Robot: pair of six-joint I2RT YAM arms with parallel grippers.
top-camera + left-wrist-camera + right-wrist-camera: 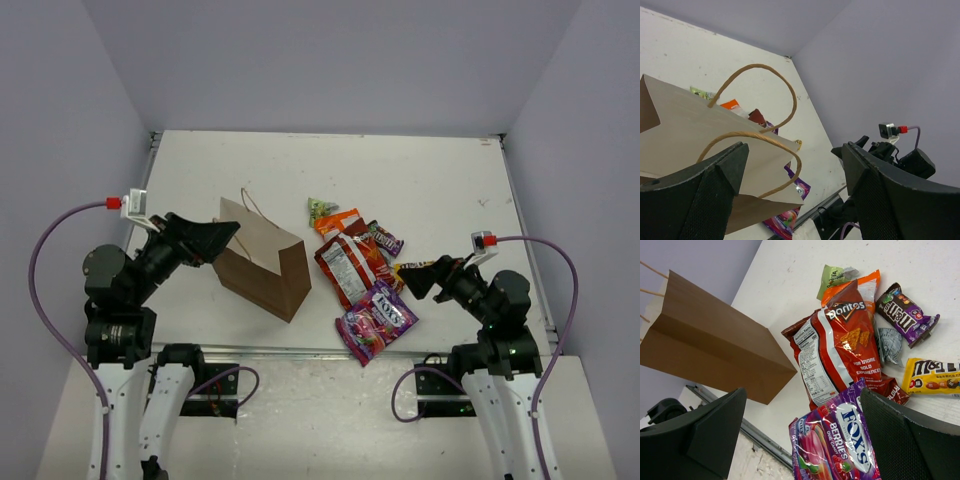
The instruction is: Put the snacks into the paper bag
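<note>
The brown paper bag (262,262) (705,335) stands upright left of centre, its mouth and loop handles (760,95) up, by my left gripper (225,238) (795,150). That gripper is open at the mouth, one handle loop between its fingers, gripping nothing. The snacks lie in a heap right of the bag: a red chip bag (350,268) (840,350), purple candy bag (376,322) (840,445), orange (862,285), green (832,276), dark brown (905,312) and yellow (932,376) packets. My right gripper (418,280) (804,395) hovers open near the yellow packet.
A crumpled silver wrapper (889,344) lies among the packets. A metal rail (300,352) runs along the table's near edge, close to the purple bag. Grey walls enclose the table at the back and sides.
</note>
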